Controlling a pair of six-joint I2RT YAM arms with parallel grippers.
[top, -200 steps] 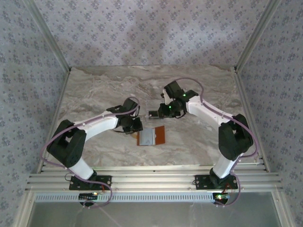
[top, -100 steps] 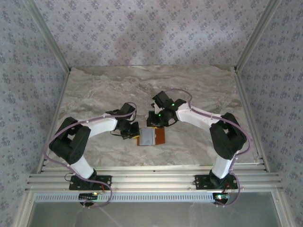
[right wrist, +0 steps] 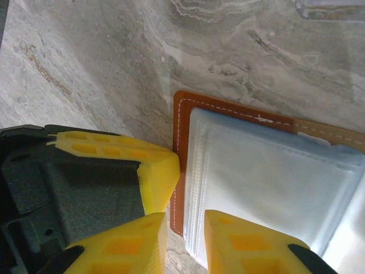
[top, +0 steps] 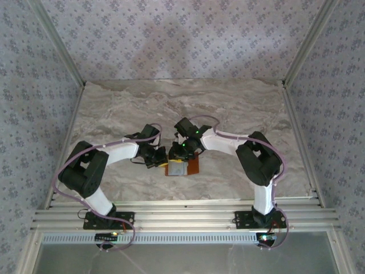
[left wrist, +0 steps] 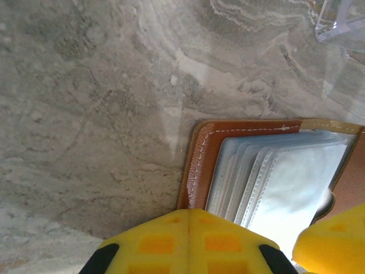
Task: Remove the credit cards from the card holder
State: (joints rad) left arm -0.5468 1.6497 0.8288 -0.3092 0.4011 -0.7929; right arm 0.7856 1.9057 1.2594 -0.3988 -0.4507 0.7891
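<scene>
On the marble table (top: 114, 108) the open card holder (top: 183, 169) lies centrally, toward the near edge (clear sleeves (right wrist: 268, 171) upward). The left gripper (left wrist: 190, 222) is pressed together at its left rim. The right gripper (right wrist: 185, 221) stands slightly parted over that rim.

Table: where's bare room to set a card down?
Free: far half of the table up to the back wall; near strip between card holder and front rail. Crowded: the card holder, with left end effector, right end effector and clear rack around it.

surface: marble-look table (top: 245, 108) | on it: open card holder (top: 182, 168), clear plastic rack (left wrist: 342, 23)
</scene>
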